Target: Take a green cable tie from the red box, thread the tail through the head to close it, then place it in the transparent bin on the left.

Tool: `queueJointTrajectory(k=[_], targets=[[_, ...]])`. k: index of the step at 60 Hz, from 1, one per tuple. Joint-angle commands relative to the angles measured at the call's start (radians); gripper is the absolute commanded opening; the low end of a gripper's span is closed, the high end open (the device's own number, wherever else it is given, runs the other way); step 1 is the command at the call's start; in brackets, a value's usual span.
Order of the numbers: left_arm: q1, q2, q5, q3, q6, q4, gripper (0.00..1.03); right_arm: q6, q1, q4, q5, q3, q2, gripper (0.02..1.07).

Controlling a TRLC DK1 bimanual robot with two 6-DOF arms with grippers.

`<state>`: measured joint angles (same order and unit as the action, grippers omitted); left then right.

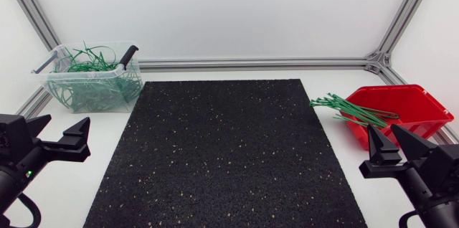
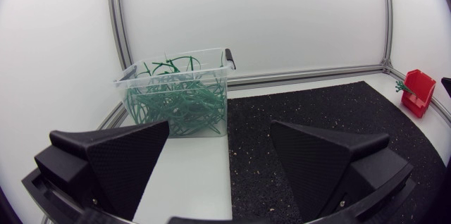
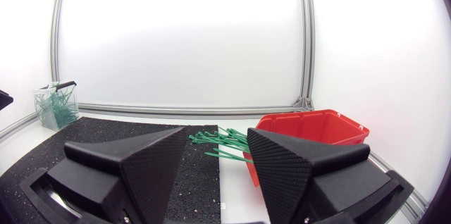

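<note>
Ties (image 1: 351, 107): a green bundle lying in the red box (image 1: 412, 117), their ends sticking out over its left rim and hanging above the white table (image 1: 215, 72), near the right edge of the mat (image 1: 222, 156). I can't tell a count. The box sits on the table at the right, just beside the mat, with its open front facing the mat. The bin (image 1: 107, 88) is at the far left corner, just off the mat's left rear corner. It holds a tangle of green ties, and some loops poke above its rim. The bin has a black latch (image 1: 128, 56) on its right end and a grey one (image 1: 44, 62) on its left. The right gripper (image 1: 383, 129) is released, with its wedge fingers spread. It is at the near right, in front of the box and apart from it. In the right wrist view the box and the tie ends are ahead of it, past the fingertips. The left gripper (image 1: 68, 120) is also released, fingers wide. It is at the near left, over bare table just off the mat's left edge, and well apart from the bin. In the left wrist view the bin is straight ahead between the fingers, and the red box is far off across the mat.
</note>
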<state>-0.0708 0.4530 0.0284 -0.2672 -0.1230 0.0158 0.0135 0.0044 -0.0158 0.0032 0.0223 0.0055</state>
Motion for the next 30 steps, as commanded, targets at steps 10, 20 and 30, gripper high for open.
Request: queueJointTrajectory(k=[10,20,30], targets=[[0.022,-0.123,-0.004,0.083,0.048,-0.001,0.99,-0.014,-0.004,0.016,-0.003,-0.022,-0.006,0.67],[0.036,-0.215,-0.011,0.134,0.069,-0.005,0.99,-0.014,-0.004,0.016,-0.003,-0.022,-0.006,0.67],[0.049,-0.307,-0.018,0.186,0.09,-0.009,0.99,-0.014,-0.004,0.016,-0.003,-0.022,-0.006,0.67]])
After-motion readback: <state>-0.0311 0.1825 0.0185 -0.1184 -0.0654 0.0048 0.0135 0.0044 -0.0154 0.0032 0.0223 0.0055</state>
